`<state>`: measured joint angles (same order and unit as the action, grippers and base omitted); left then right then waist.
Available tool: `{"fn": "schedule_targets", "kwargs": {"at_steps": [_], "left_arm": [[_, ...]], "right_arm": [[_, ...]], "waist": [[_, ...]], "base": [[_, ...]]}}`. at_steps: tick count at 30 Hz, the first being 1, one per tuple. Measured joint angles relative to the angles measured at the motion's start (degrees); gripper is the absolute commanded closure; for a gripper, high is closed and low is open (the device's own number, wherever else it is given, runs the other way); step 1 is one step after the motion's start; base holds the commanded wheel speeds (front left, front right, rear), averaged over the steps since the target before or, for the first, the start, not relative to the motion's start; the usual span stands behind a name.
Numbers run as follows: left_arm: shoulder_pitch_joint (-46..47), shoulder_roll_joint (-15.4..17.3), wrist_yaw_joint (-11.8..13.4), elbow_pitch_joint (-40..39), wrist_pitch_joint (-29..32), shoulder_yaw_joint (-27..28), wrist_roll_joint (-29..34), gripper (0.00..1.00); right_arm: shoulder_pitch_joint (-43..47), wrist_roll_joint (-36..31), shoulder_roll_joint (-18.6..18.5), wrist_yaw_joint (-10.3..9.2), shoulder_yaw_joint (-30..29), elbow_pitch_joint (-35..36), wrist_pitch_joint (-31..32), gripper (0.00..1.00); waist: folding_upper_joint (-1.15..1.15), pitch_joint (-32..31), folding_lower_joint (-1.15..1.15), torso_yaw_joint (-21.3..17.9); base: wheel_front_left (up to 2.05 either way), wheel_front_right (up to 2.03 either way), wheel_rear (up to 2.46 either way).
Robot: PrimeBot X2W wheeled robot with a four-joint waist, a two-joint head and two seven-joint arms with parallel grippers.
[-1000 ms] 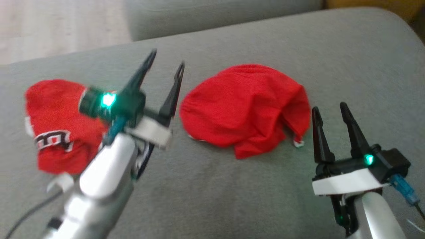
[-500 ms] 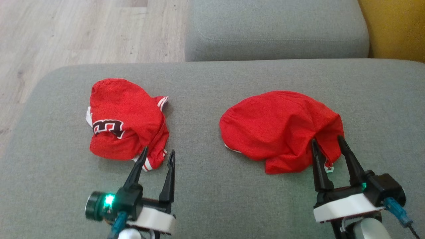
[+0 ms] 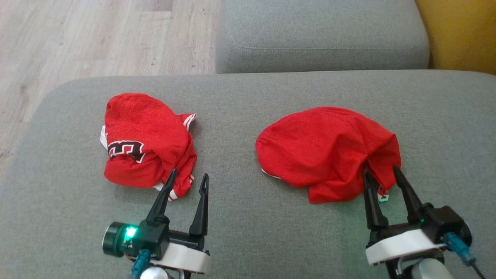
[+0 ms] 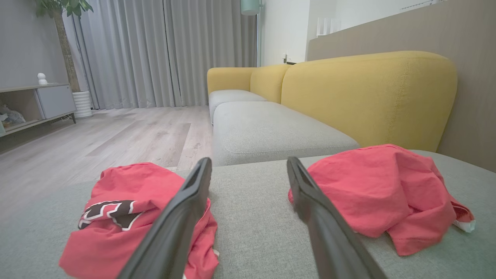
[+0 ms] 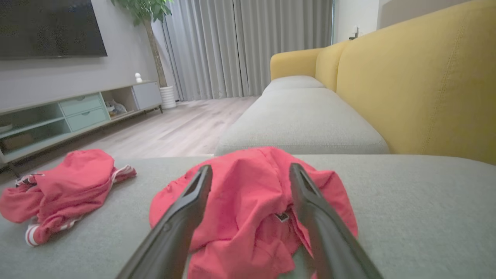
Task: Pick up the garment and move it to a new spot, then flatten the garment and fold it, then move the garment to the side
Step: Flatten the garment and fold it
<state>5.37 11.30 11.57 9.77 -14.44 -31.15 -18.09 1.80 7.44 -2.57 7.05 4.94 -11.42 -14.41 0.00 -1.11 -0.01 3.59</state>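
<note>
Garment [image 3: 329,151], plain red, lies bunched on the grey cushion [image 3: 248,240] at three o'clock, right gripper [image 3: 380,169] spread at its five-o'clock edge. Lettered jersey [image 3: 143,143] at nine; left gripper [image 3: 189,173] beside it, fingers apart, empty.

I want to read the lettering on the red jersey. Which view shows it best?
Head view: the jersey shows nearly whole, lettering seen from above. Left wrist view shows it partly behind a finger; right wrist view, small, far left.
</note>
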Motion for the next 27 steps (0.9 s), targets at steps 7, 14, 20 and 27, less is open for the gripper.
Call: {"fn": "schedule_targets", "kwargs": {"at_steps": [7,14,20,27], "left_arm": [[0.1,-0.9,-0.6,0.6,0.0,0.7,0.5,0.00],[1.9,-1.9,-1.5,1.5,0.0,1.0,1.1,0.00],[3.1,-2.7,-2.1,2.3,0.0,1.5,2.1,0.00],[3.1,-3.2,-2.6,3.0,0.0,2.3,2.6,0.00]], "right_arm": [[-2.0,0.3,0.0,0.00,0.1,-8.0,0.0,0.00],[-9.7,-0.2,0.0,0.00,0.6,-16.7,0.1,0.00],[-13.2,-0.9,0.0,0.00,1.6,-24.4,0.1,0.00],[-17.1,1.3,-0.1,0.00,6.4,-29.3,0.3,1.00]], "waist": [[0.00,1.9,0.00,0.5],[0.00,5.3,0.01,1.7],[0.00,7.1,0.02,3.0],[0.00,6.8,0.01,2.7]], "base": [[0.00,0.00,0.00],[0.00,0.00,0.00],[0.00,0.00,0.00],[0.00,0.00,0.00]]}}
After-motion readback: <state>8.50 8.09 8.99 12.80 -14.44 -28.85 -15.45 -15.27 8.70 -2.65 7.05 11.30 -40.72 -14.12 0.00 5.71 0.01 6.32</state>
